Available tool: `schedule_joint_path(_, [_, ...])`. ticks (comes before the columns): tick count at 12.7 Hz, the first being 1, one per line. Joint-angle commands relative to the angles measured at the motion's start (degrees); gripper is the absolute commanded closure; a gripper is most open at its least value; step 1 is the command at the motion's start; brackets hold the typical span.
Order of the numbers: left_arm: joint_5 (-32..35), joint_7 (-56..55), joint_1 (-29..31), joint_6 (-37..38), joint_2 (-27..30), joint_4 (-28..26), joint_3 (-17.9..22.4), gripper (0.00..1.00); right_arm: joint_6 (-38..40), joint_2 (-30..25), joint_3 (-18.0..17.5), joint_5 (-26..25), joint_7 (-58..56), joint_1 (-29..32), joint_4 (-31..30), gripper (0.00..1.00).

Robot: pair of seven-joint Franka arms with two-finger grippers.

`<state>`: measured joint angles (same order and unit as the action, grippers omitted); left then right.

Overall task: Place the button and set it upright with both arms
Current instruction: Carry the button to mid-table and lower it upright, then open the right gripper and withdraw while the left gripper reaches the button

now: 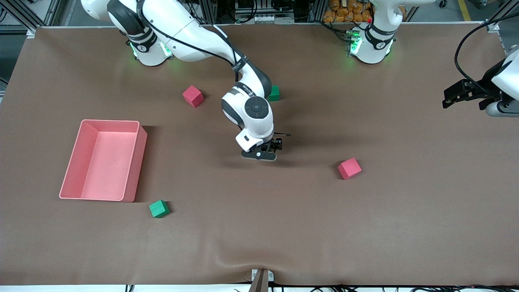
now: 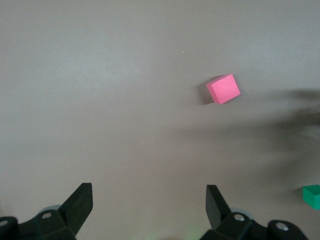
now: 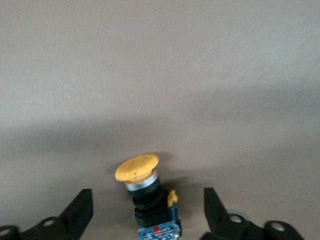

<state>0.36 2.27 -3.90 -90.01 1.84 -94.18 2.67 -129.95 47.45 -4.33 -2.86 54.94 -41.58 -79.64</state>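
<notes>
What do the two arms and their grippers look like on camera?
Both arms are white with dark bands at the joints, green-lit bases and black cables. The right arm has a round dark cap. The right gripper and left gripper are black, with two wedge-shaped fingers.

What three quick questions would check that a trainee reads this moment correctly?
1. True or false: the right gripper is clamped on the button.
2. What lies closest to the pink tray? A) a red cube B) a green cube C) the button
3. Fill in: the left gripper, waiting over the left arm's end of the table, holds ____.

Key
1. False: its fingers stand open on either side of the button, with a gap on each side.
2. B
3. nothing
</notes>
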Motion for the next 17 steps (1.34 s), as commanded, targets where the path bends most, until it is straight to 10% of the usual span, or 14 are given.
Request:
schedule_joint_path(1, [-0.09,1.51,0.56,1.06,-0.08,1.02,-0.38,0.0,6.01,-5.42,-0.51,-0.31,0.61,3.6,-0.43,0.0])
schedule_joint_path(17, [-8.69,-0.15,-1.89,1.89,-6.65,1.02,-5.03,0.0,24.74,-18.0,-0.95,6.63,-25.21,23.9,-0.6,0.0])
